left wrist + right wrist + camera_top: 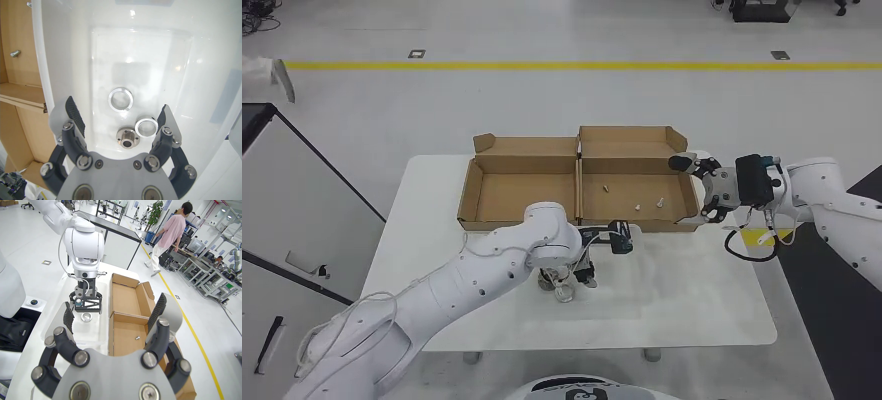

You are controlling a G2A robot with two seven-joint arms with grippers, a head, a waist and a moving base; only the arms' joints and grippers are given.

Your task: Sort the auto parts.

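Observation:
Three metal parts lie in a clear plastic tray (141, 66) on the white table: two rings of about the same size and a flanged hub (128, 139). My left gripper (118, 106) hangs open just above them, pointing down, with nothing between its fingers; in the top view it (572, 283) is in front of the boxes. My right gripper (114, 302) is open and empty at the right end of the right cardboard box (632, 150). Small bolts (639, 205) lie in that box. One ring (86, 317) sits below the left gripper (87, 306).
Two open cardboard boxes stand side by side at the table's back; the left box (517, 190) holds nothing that I can see. A bolt (15, 53) rests on the cardboard beside the tray. The table's front right is bare.

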